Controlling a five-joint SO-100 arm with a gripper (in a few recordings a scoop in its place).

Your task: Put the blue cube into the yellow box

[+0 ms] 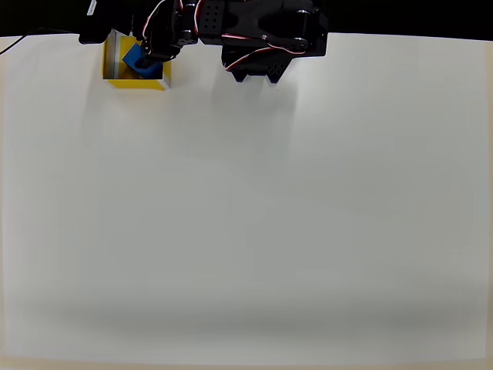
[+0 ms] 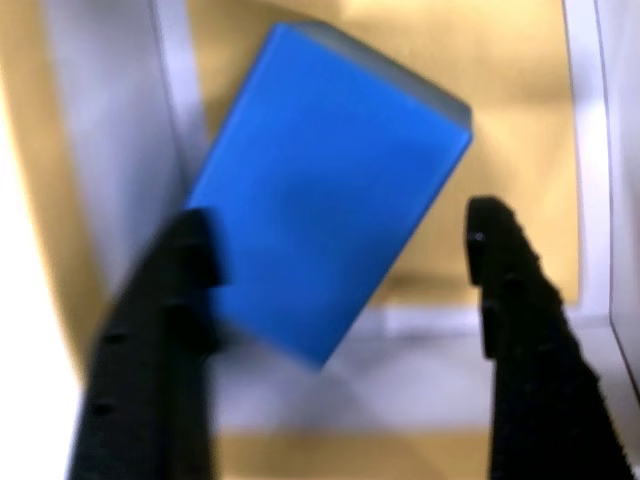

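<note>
Gripper [image 2: 340,250] partly open above the yellow box [image 2: 500,150]; blue cube [image 2: 325,185] tilted between its fingers.

No readable text

No words, labels, brands, numbers or signs can be made out on anything in either view.

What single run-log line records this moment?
tool: open | blue cube: tilted inside yellow box, between fingers | table: otherwise bare

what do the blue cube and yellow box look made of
Blue cube: matte, uniform faces with no shine, likely painted wood or plastic; hard to say which. Yellow box: thin flat walls with pale rims, looks like card or thin plastic.
</note>
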